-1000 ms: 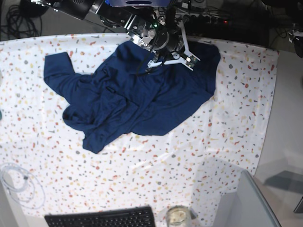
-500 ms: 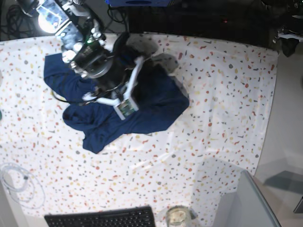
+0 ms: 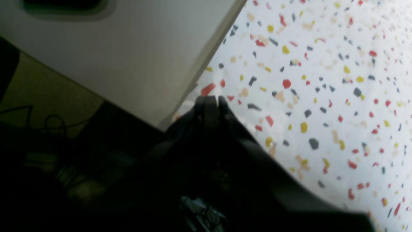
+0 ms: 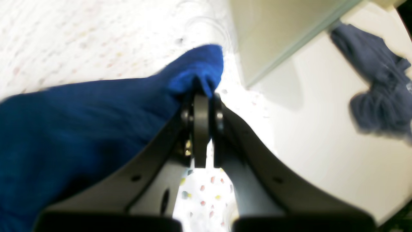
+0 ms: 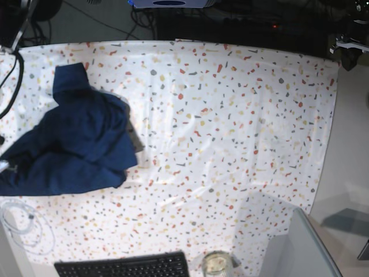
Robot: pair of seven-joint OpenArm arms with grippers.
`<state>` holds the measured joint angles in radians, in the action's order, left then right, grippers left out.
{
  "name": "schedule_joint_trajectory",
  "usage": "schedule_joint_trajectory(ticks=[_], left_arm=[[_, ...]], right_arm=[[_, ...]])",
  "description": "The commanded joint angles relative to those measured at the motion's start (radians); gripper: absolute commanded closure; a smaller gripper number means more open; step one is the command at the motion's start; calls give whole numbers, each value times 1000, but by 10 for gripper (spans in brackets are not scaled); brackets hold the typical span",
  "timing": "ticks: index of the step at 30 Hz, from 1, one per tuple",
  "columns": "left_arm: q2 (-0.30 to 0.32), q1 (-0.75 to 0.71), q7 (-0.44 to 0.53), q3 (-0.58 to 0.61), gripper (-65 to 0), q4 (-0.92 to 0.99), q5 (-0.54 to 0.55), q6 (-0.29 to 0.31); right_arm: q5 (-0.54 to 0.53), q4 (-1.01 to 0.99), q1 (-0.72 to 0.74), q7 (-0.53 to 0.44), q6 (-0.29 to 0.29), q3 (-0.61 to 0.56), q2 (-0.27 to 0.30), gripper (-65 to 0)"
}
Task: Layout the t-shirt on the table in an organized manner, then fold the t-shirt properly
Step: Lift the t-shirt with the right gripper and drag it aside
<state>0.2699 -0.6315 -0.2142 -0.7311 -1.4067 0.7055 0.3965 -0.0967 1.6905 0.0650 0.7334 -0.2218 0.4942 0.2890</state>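
Observation:
The dark navy t-shirt [image 5: 81, 147] lies bunched and wrinkled at the left side of the table [image 5: 230, 115], its lower end reaching the view's left edge. In the right wrist view my right gripper [image 4: 201, 96] is shut on a fold of the t-shirt [image 4: 96, 112], which hangs away to the left over the speckled cloth [image 4: 64, 32]. My left gripper [image 3: 209, 103] is shut with nothing between its dark fingers. It hovers at the edge of the table [image 3: 322, 96], far from the shirt. Only my left gripper shows plainly in the base view.
A black keyboard [image 5: 124, 266] and a glass jar [image 5: 216, 264] sit at the front edge. A coiled white cable [image 5: 23, 222] lies at the front left, a grey box [image 5: 302, 248] at the front right. A grey-blue cloth bundle [image 4: 376, 96] lies beyond the table.
The arm over the shirt has swung from the back centre to the left and out of the base view. It dragged the t-shirt across the table into a bunch at the left edge.

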Motion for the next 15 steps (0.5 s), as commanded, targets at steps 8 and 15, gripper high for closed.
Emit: schedule_joint_trajectory(ticks=[8, 15], left_arm=[[4, 11, 25, -6, 0, -16, 10, 9], [7, 11, 20, -6, 0, -6, 1, 9]], right_arm=[[119, -410, 183, -105, -11, 82, 48, -11], [183, -223, 124, -70, -15, 76, -10, -425]])
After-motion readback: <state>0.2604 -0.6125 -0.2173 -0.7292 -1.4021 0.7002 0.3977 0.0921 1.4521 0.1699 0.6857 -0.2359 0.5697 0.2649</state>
